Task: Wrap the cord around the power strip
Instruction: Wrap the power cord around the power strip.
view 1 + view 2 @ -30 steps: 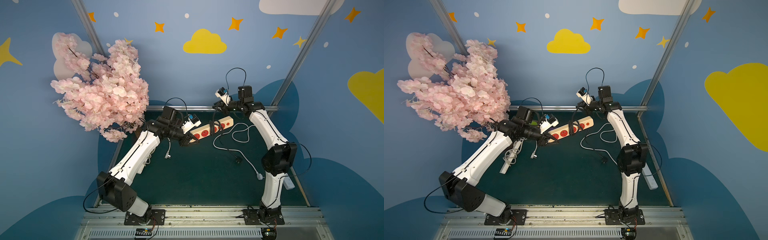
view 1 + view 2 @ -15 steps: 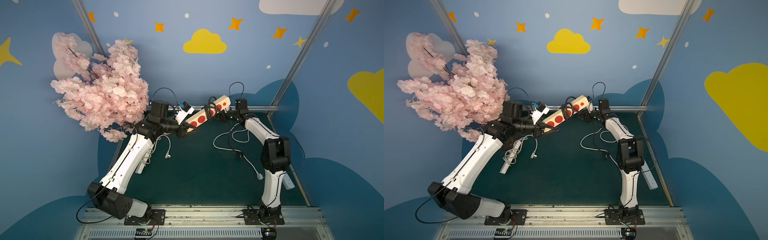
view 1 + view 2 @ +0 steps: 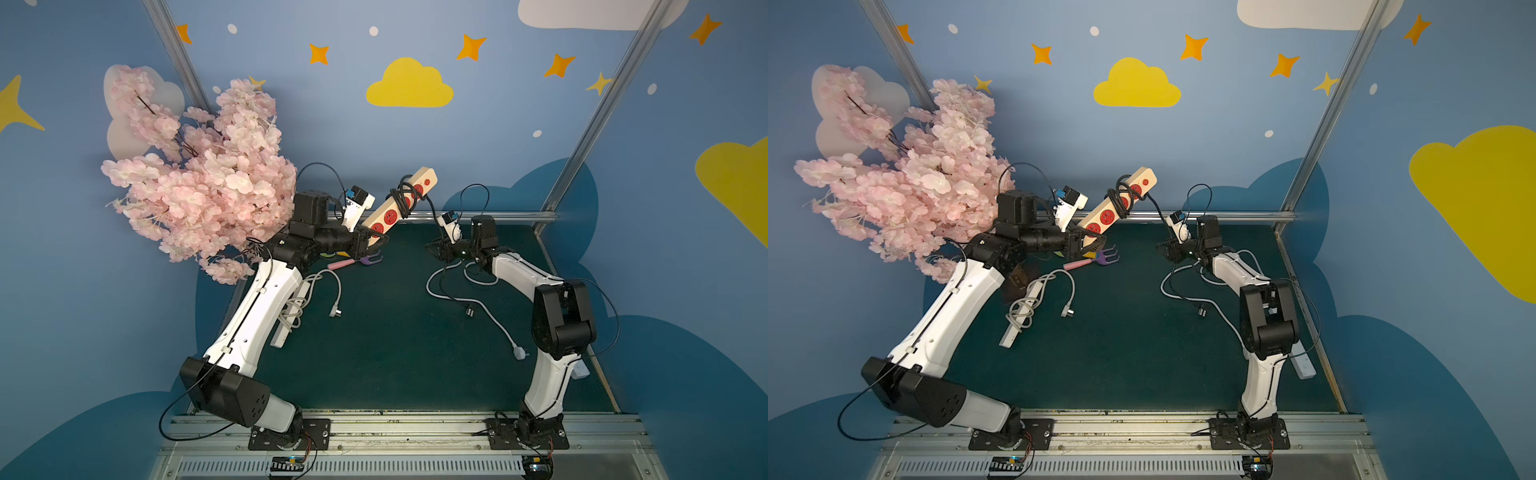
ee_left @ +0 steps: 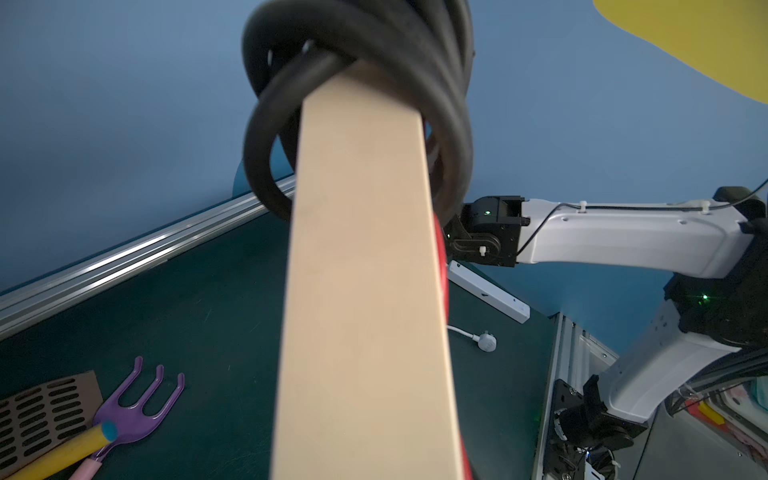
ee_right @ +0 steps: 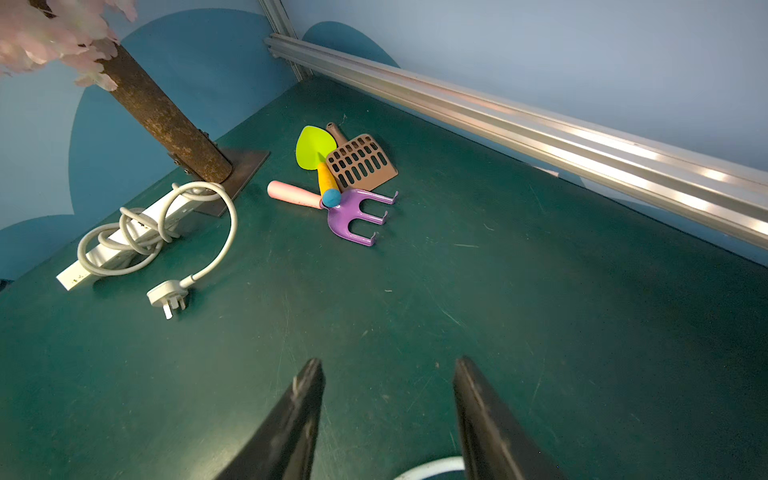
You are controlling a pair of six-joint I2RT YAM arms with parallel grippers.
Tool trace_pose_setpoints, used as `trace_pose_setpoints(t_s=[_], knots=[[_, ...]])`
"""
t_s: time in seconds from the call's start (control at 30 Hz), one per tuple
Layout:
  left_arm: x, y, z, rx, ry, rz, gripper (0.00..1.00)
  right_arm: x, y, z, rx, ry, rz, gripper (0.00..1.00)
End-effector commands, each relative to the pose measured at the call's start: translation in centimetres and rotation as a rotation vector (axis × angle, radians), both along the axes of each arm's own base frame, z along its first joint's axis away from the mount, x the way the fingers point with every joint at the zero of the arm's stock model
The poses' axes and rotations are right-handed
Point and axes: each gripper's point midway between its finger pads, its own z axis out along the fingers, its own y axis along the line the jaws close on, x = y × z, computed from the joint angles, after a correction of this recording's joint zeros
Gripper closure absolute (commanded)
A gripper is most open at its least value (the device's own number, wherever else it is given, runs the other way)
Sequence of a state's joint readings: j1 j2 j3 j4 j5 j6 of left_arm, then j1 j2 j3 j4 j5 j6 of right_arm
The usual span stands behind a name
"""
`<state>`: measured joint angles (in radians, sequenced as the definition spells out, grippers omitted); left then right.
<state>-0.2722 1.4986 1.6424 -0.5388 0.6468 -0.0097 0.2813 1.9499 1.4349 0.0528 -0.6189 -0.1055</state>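
The beige power strip (image 3: 428, 176) (image 3: 1144, 176) (image 4: 365, 291) with red sockets is held off the table, tilted up toward the back wall. My left gripper (image 3: 368, 243) (image 3: 1086, 245) is shut on its lower end; the strip hides the fingers in the left wrist view. The black cord (image 3: 401, 199) (image 3: 1121, 197) (image 4: 436, 95) is coiled several times around the upper half. Its loose tail drops past my right gripper to a black plug (image 3: 468, 311) on the mat. My right gripper (image 3: 432, 249) (image 3: 1163, 249) (image 5: 388, 365) is open, low over the mat, holding nothing.
A white power strip (image 3: 291, 316) (image 5: 124, 237) with its cord wound on lies by the left arm. Toy garden tools, including a purple rake (image 3: 368, 261) (image 5: 357, 212), lie under the held strip. A white cord with plug (image 3: 519, 353) trails at right. Blossom tree (image 3: 199, 178) stands at back left.
The left arm has tilted the power strip up steeper. The right gripper has come away from the strip's upper end, dropped toward the mat and opened.
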Motion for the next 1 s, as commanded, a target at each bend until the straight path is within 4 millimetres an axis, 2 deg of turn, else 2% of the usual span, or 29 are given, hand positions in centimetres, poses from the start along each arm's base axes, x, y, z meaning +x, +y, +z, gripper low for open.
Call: trace_pose_setpoints(t_s=[0.0,0.07,0.13,0.23,0.4,0.47,0.53,0.63,0.77,0.87,0.9,0.97], knots=[[1.3,1.1,6.0,-0.082,-0.172,0.054,0.97,-0.3,-0.3,0.8,0.008,-0.013,-0.034,0.75],[2.0,1.8,6.4,-0.100,-0.171,0.090,0.97,-0.9,-0.3,0.4,0.016,-0.002,-0.040,0.85],[2.8,2.6,6.9,-0.126,-0.171,0.127,0.97,-1.6,-0.1,0.1,0.024,0.006,-0.057,0.92],[4.7,4.0,7.6,-0.175,-0.170,0.209,0.97,-4.2,1.5,-0.2,-0.005,0.004,-0.051,0.98],[8.2,5.9,7.5,-0.195,-0.174,0.354,0.98,-11.2,4.9,-2.0,-0.231,-0.033,0.047,1.00],[9.3,6.3,6.8,-0.174,-0.178,0.381,0.98,-14.0,5.4,-2.5,-0.336,-0.059,0.103,1.00],[10.1,6.4,5.5,-0.109,-0.174,0.394,0.98,-16.2,5.2,-2.0,-0.449,-0.112,0.151,1.00],[11.2,7.4,2.5,0.079,-0.199,0.464,0.97,-18.5,4.2,0.1,-0.578,-0.171,0.171,1.00],[11.7,7.4,-2.5,0.463,-0.261,0.488,0.97,-21.5,4.8,5.4,-0.598,-0.375,0.256,1.00],[10.5,6.2,-6.0,0.622,-0.258,0.415,0.97,-21.7,4.9,10.5,-0.531,-0.532,0.229,1.00],[9.6,5.3,-7.3,0.659,-0.252,0.359,0.98,-21.3,4.7,12.2,-0.525,-0.574,0.206,1.00],[7.5,4.0,-9.5,0.719,-0.214,0.262,0.98,-20.2,4.2,14.6,-0.566,-0.636,0.163,1.00]])
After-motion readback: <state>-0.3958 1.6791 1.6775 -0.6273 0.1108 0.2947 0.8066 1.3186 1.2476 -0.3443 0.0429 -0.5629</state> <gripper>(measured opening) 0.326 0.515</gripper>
